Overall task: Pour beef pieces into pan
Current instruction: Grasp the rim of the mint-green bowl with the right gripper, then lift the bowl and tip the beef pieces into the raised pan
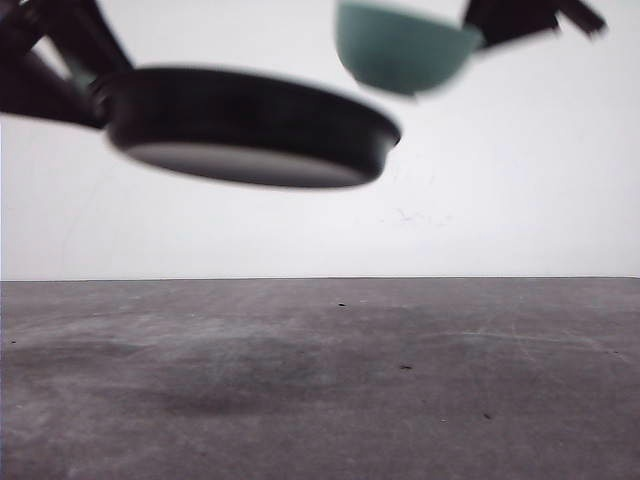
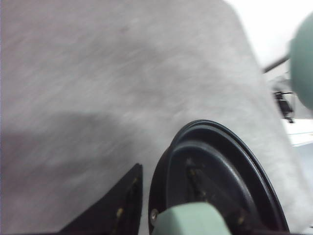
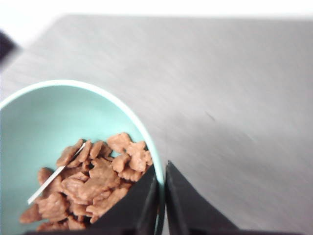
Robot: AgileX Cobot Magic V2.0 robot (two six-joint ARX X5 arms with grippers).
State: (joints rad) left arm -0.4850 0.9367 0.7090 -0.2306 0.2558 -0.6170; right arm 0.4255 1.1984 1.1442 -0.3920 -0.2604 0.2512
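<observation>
Grey table (image 1: 320,390), nearest. Above it, at 10 o'clock, pan (image 1: 250,125) aloft, tilted, underside showing; left gripper (image 2: 168,215) clenched on its mint handle (image 2: 193,220). Farther, at 1 o'clock, teal bowl (image 1: 400,48) aloft; right gripper (image 3: 161,205) pinching its rim. Beef pieces (image 3: 93,183) heaped inside the bowl.

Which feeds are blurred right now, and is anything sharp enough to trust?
Front view: pan and bowl smeared by motion, table fairly sharp with a soft shadow. Left wrist view: table streaked, pan rim readable. Right wrist view: beef pieces in the bowl fairly clear, table behind blurred, right pincer fingers clamped on the rim.
</observation>
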